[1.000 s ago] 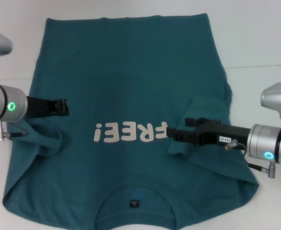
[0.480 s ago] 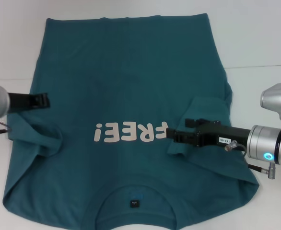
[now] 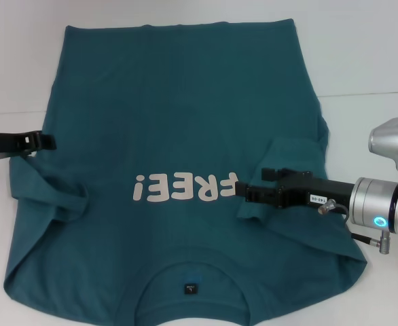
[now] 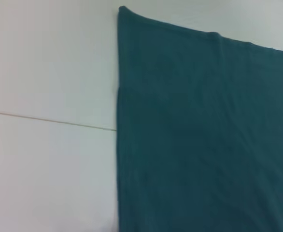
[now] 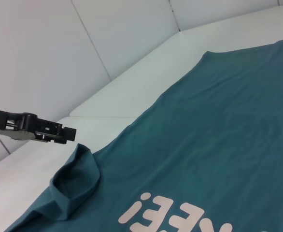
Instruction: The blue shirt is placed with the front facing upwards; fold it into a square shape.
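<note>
- Oddly, blue shirt (image 3: 178, 115) bottom edge — cut off.
- Right gripper (image 3: 242, 192) hovers over folded sleeve (image 3: 291, 159) — open.
- Left gripper (image 3: 46, 141) at shirt edge; partly open.

The blue shirt (image 3: 178, 136) lies print-up; the right gripper (image 3: 243, 192) at four o'clock hovers over its folded-in sleeve, the left gripper (image 3: 46, 141) at nine.

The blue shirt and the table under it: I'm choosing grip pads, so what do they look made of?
The blue shirt looks like soft matte knit fabric, likely cotton: it lies limp, and its folded sleeves keep soft creases. Its whitish "FREE!" print looks flat and opaque. The table seems a smooth, hard white surface, perhaps laminate, with a thin seam line.
</note>
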Controlling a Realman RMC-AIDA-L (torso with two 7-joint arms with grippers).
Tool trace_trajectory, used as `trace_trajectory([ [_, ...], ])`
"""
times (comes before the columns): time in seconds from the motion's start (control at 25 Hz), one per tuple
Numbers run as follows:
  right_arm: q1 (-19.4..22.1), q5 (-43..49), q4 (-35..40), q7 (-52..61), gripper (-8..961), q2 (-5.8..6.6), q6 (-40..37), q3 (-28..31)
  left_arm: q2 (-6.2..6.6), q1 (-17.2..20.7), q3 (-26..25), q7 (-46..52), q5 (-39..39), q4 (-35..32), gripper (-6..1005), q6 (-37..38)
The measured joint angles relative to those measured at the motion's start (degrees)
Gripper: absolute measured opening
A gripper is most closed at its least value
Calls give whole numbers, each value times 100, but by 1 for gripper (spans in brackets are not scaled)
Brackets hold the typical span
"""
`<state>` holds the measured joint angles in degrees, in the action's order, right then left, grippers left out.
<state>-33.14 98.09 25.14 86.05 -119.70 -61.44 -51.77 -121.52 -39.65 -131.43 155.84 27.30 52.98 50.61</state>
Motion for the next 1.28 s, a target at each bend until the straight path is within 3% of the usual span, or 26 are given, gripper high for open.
trace_trajectory([
  [0.32,0,0,0,0,940,10,-23,0,-8,-172,-2,66,-408,-235,475,-249],
  [0.52,0,0,0,0,940,8,-33,0,-16,-220,-3,279,-678,-272,718,-286],
  [0.88,1,0,0,2,940,-2,-45,0,-84,-279,22,377,-1230,-337,751,-286],
  [1.28,1,0,0,0,940,0,-44,0,-207,-305,271,368,-1320,-359,752,-295],
])
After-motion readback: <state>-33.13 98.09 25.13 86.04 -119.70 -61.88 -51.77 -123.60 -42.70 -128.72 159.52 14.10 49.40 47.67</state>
